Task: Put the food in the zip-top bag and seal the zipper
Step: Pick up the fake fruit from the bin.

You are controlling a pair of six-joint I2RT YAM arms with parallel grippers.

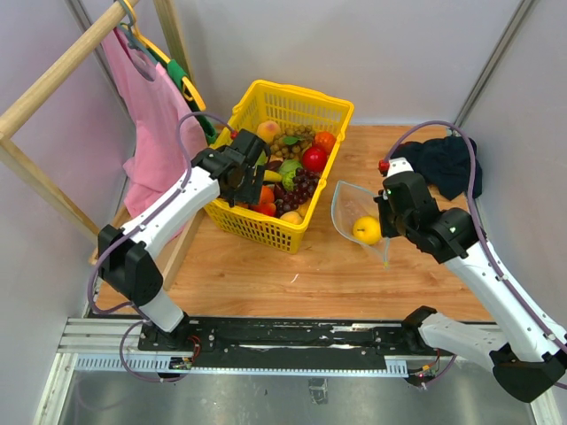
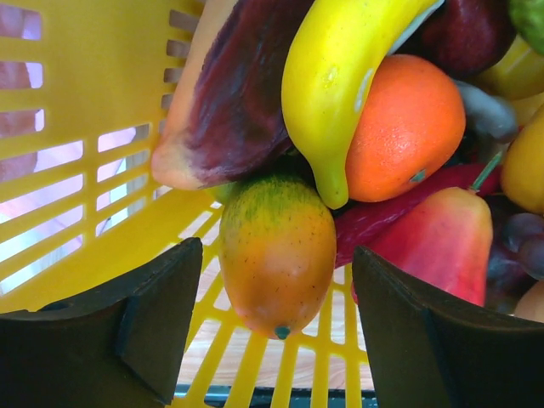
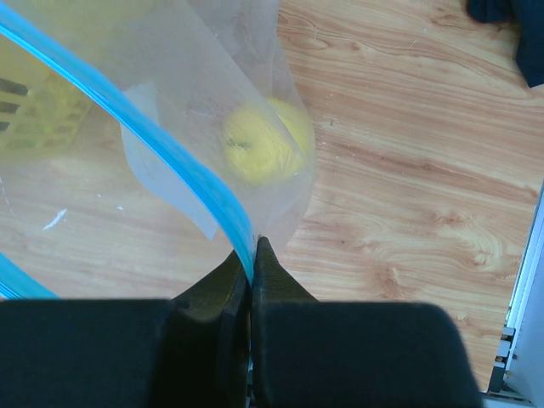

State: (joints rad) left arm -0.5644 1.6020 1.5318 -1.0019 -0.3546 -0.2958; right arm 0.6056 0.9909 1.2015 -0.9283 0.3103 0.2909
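Yellow mesh basket on a wooden counter, heaped with food. The left tool is lowered into the basket's near left corner. Its fingers stand apart, one on either side of an orange-green mango, with a gap showing on each side. Against the mango, deeper in the basket, lie a banana, an orange, a red pear-shaped fruit and a purple-and-peach piece. Dark grapes and a red apple sit nearer the basket's middle.

The clear bag is just right of the basket, its mouth gaping toward it. A round yellow fruit rests inside, at the end farthest from the basket. The right tool is closed tight on the bag's edge, where the blue zipper runs into the jaws. The zipper's two strips are apart, unsealed. A dark cloth lies right of the basket, beyond the bag.
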